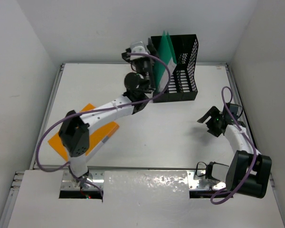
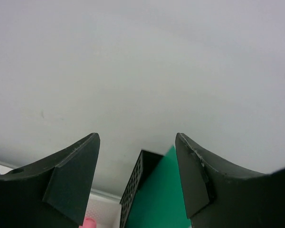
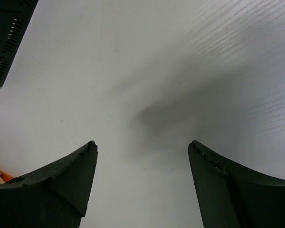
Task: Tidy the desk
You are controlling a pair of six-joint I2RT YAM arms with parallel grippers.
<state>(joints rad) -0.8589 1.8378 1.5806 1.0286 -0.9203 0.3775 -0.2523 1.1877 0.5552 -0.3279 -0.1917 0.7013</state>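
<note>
My left jaws stood wide, empty, above the green folder [image 1: 166, 52] in the rack [image 1: 187, 66]. The orange folder [image 1: 111, 128] lay diagonal on the counter [image 1: 180, 133], near-left, closest my left arm. My right jaws gaped empty.

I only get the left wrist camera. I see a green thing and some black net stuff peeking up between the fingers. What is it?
Observer: From above, that's a green folder standing upright in a black mesh rack at the far edge of the desk.
Operator: Is there more stuff to tidy?
Observer: Yes. An orange folder lies flat near the desk's left edge, partly under the left arm.
Operator: What's the other arm doing?
Observer: The right gripper is open and holds nothing, over bare desk on the right side.
</note>
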